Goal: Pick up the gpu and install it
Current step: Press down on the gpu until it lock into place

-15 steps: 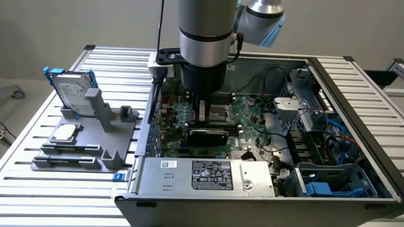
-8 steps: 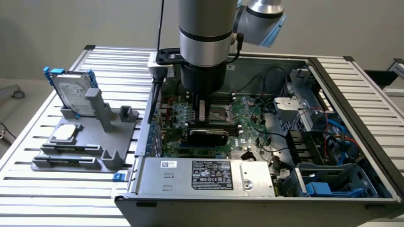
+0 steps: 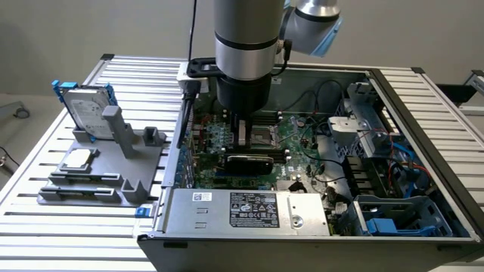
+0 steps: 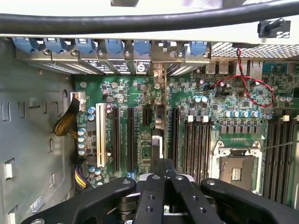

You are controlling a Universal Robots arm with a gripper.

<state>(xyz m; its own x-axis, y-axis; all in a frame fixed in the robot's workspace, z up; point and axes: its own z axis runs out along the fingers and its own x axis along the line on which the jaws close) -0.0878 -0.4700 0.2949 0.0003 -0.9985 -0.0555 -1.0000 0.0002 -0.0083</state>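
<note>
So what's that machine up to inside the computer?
A robot arm reaches down into an open computer case. Its claw is closed on nothing; the gpu, a small card with a black shroud, is on the green motherboard by the expansion slots. Whether the card sits in a slot cannot be told. On the exterior view's left, a hard drive in a blue frame stands on a gray holder.
</note>
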